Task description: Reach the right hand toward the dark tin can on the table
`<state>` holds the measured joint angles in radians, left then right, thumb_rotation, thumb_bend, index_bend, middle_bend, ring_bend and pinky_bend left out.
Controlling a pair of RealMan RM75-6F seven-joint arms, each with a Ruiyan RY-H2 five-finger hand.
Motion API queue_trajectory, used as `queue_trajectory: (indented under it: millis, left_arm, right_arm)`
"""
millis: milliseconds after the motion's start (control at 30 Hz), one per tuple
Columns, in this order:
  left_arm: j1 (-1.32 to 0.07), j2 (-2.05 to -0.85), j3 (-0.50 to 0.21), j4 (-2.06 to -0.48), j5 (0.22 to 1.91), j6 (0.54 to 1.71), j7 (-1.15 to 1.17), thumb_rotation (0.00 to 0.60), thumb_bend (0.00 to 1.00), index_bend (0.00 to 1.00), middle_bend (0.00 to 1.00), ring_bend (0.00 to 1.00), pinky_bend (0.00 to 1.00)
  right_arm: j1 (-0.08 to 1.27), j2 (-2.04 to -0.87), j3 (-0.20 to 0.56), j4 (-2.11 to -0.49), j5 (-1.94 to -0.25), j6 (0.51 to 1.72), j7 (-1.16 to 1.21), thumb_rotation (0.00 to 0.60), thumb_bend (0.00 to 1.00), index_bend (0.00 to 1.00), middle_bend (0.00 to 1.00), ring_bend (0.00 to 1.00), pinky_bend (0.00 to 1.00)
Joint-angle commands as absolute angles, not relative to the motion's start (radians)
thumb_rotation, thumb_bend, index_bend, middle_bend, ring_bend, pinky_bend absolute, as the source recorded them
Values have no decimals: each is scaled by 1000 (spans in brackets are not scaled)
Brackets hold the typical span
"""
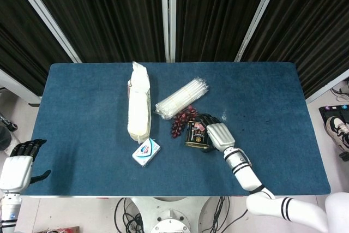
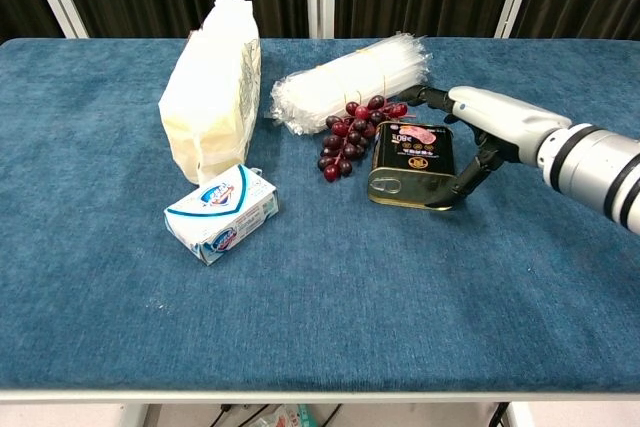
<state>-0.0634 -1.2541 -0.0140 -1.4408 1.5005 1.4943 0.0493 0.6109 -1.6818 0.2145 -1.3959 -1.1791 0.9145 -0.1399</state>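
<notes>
the reach looks nearly complete: the right hand (image 2: 478,127), fingers spread and gripping nothing, sits right against the dark tin can (image 2: 414,164) beside the grapes (image 2: 352,133), mid-table

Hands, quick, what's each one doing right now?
Left hand: open, holding nothing, off the table's near left corner.
Right hand: open, fingers spread around the dark tin can, not yet gripping.

The robot's right hand (image 1: 219,133) lies against the right side of the dark rectangular tin can (image 1: 197,135), mid-table on the blue cloth-covered table (image 1: 82,113).
</notes>
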Motion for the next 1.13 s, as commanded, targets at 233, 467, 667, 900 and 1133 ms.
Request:
queue_trajectory:
  millis: [233,467,667,900,1133]
  left_arm:
    - [-58,-1251,-14,-1436,1500,1499,40,600,0,197,198,165,190]
    - [-45,-1243,-14,-1448,1492,1510,40,600,0,197,198,165,189]
    - [-44,-1237,-19,-1467,1489,1514,57,600,0,197,198,165,190]
    - [-46,-1225,-22,-1503,1488,1513,93,600,0,197,198,165,190]
    - [-50,-1220,-26,-1520,1480,1504,109,600,0,197,198,165,190]
  right_arm:
    - [623,-1798,192,-1229,-1312,981,59,600,198,176,281,220,400]
    - [595,-1826,158,-1143,-1487,1183,246,600,531,584,512,490,700]
    - [600,-1709,136,-1254,-1622,1296,377,600,524,590,505,487,705]
    - [655,-1615,137,-1413,-1755,1358,410,600,523,587,500,484,705]
    - [732,-1615,152,-1477,-1779,1294,396,600,519,582,498,483,705]
